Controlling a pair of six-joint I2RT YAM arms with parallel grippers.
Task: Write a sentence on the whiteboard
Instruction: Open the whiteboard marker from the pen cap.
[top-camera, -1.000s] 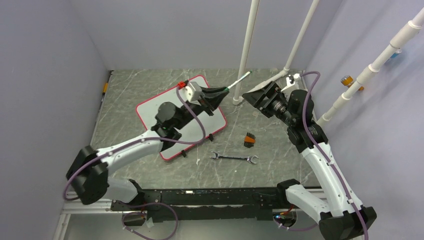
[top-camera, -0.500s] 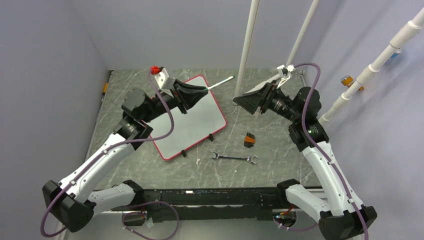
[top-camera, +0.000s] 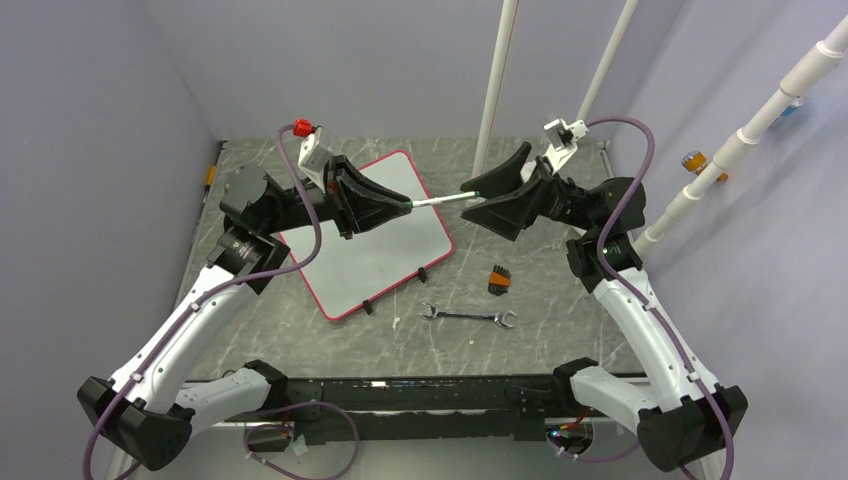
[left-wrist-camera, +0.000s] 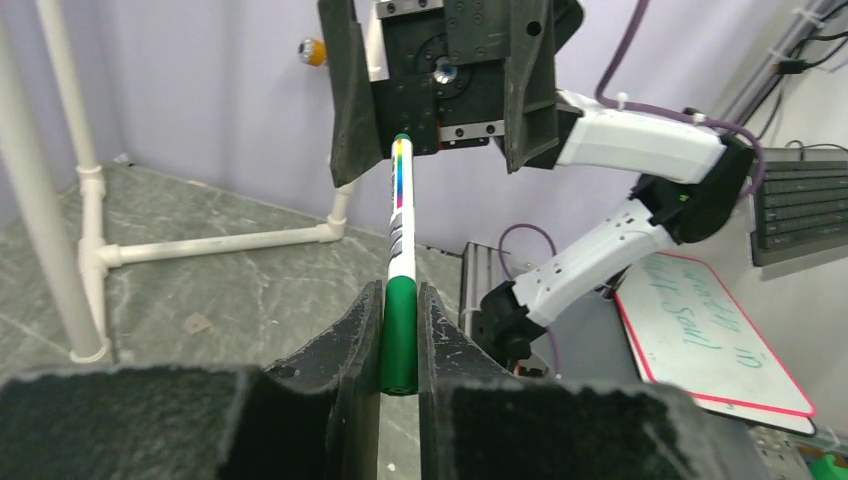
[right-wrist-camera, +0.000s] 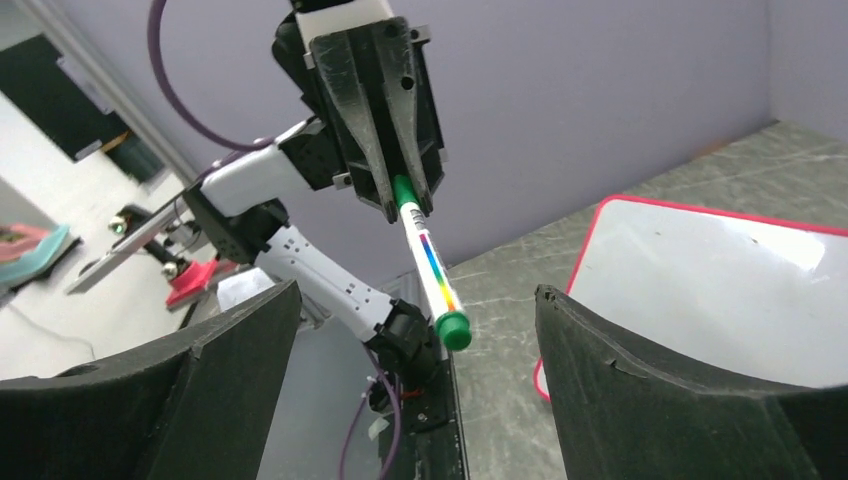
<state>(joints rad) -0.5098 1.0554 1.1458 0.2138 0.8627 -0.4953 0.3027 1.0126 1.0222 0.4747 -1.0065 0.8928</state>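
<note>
The flat, glossy white whiteboard (top-camera: 385, 250) with rounded corners and a thin red frame is seen lying on the dark marbled table (top-camera: 560, 300), left of centre. It is skewed to the table's edges, its long axis running from the near left up towards the far right. Small black clips (top-camera: 423, 272) are seen on its near edge.

A white-barrelled marker (top-camera: 438, 200) with a rainbow stripe and green ends is held in the air above the board's far right corner. Its long axis lies nearly level, running left to right. One green end is clamped between the closed fingers of the left gripper (top-camera: 408, 203), and the other green end is pointed at the right gripper (top-camera: 468, 199). The right gripper's fingers are spread wide on either side of that free end, and no contact with it is seen in the wrist views.

A silver open-ended wrench (top-camera: 467, 317) and a small black-and-orange object (top-camera: 498, 280) are seen on the table, to the right of the whiteboard and apart from it.
</note>
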